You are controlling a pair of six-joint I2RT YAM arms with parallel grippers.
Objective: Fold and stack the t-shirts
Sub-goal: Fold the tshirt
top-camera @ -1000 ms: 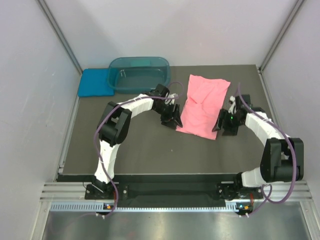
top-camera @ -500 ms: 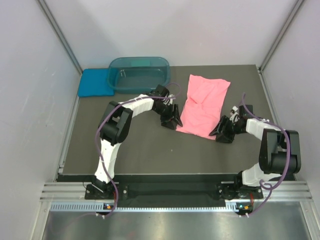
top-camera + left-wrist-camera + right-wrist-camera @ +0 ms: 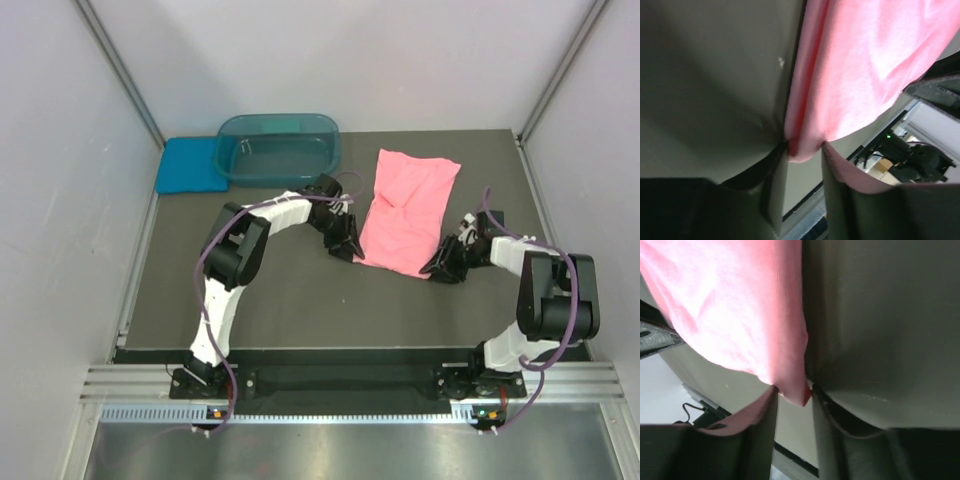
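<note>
The salmon-pink cloth t-shirt [image 3: 405, 205] lay on the dark grey bench [image 3: 290, 300] as a long, slightly slanted strip, right of centre and between the two arms. Each arm met it at one near corner.

The left arm rose from its base to a raised elbow, then stretched its white forearm to the right and bent the wrist down, so the left claw [image 3: 345, 247] pointed at the near-left corner. In the left wrist view that corner sat bunched between the fingers [image 3: 774, 195], touching both. The claw was closed onto the cloth, its jaws only a narrow way apart.

The right arm was folded tight, with its elbow near the bench's right edge and the forearm lying low and reaching left. The right claw [image 3: 440, 268] met the near-right corner. In the right wrist view the fingers [image 3: 765, 430] pinched the tip of that corner in the same way.

The teal-blue cloth t-shirt [image 3: 188, 165] lay folded at the far left corner, well apart from the pink one. The dark teal see-through plastic tub [image 3: 285, 150] stood just beside it.
</note>
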